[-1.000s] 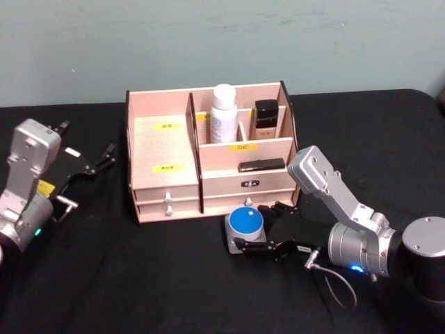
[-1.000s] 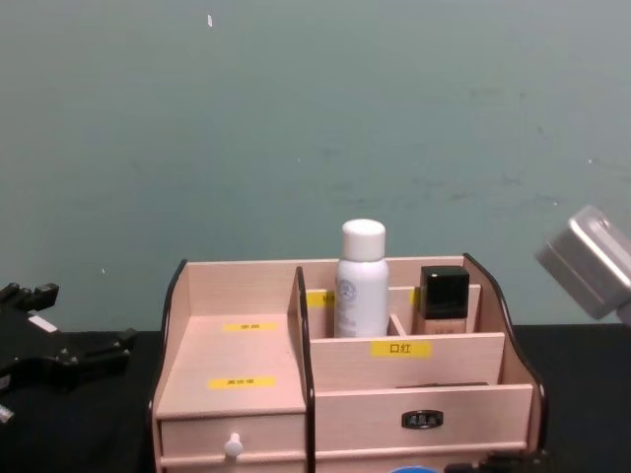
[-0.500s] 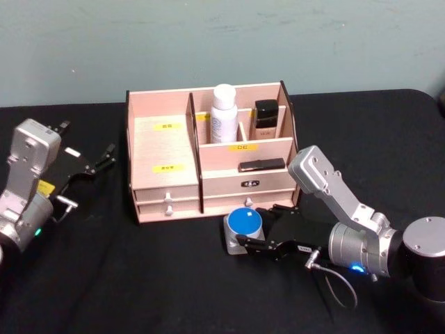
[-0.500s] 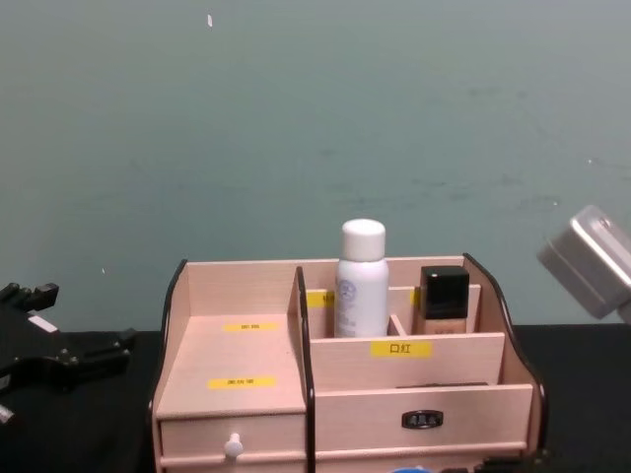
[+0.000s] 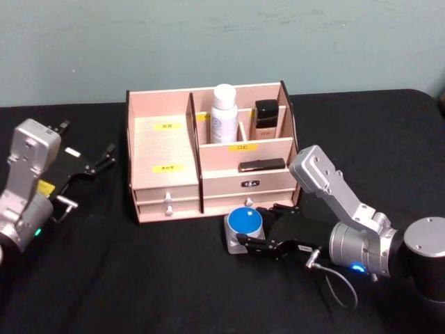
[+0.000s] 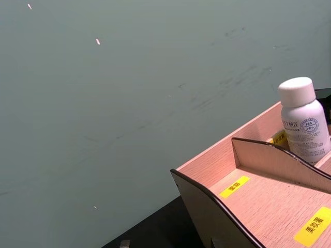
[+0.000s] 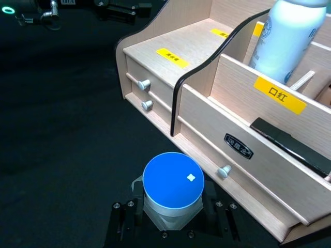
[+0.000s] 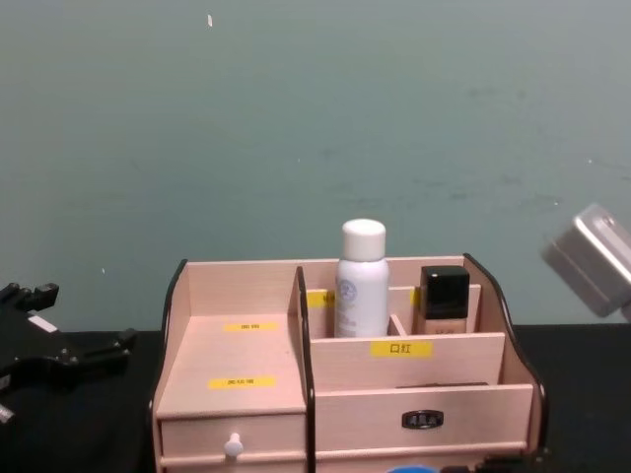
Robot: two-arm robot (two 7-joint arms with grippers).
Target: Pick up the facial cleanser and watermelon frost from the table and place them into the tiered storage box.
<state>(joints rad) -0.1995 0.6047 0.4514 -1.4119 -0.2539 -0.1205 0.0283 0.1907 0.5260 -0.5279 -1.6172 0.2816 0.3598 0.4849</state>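
Status: the facial cleanser (image 5: 224,115) stands upright in a rear compartment of the tiered storage box (image 5: 163,146), beside a beige bottle with a black cap (image 5: 265,118). 1 of 2 items is judged done.

The watermelon frost (image 5: 244,224) sits upright on the black table (image 5: 139,278), just in front of the box's lower drawers, blue lid up. The right gripper (image 5: 252,226) lies low on the table, set around the jar's body below the lid. It is clamped on the jar. The left gripper (image 5: 90,177) is parked well to the left of the box, spread and empty.

Handling, judged: the jar looks rigid and glass-like, so no give under squeeze. Its walls are probably slick, and it is breakable if dropped. The squat form should resist tipping. The best hold is across the clear body under the lid rim, not on the lid, which may turn. The lift must clear the front tier before lowering into a free compartment.
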